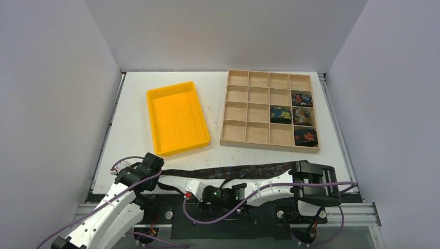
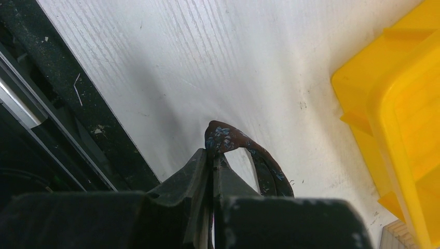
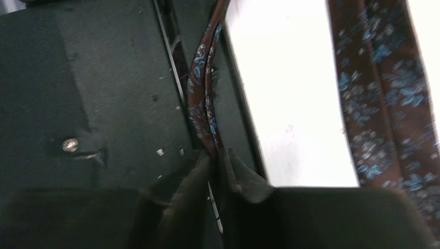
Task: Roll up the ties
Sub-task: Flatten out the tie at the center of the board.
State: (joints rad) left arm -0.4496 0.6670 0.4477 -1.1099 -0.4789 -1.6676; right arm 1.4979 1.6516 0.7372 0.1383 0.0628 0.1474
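so four rolled ties are being kept in the wooden tray, all bunched toward its right edge. three are sitting down the rightmost column and one is in the cell just left of them. the other twelve cells are being left bare, and the far row isn't being used at all. nothing is being seen inside the yellow bin, which is sitting left of the tray on the table.

one loose tie is being worked on now. it's being stretched along the near edge of the table, from by the left arm across to just below the tray's near edge. its middle part is being pinched by the left gripper, jaws pressed together on a small folded loop of fabric close to the surface. a narrow stretch is also being clamped by the right gripper, its fingers closed on it over the dark strip at the table's near edge, with the wide blue-flowered part lying beside it on the white.

judging from that, no coil is being formed yet. the fifth roll is only being started, so the rolling and the drop into a cell are both being left to do.
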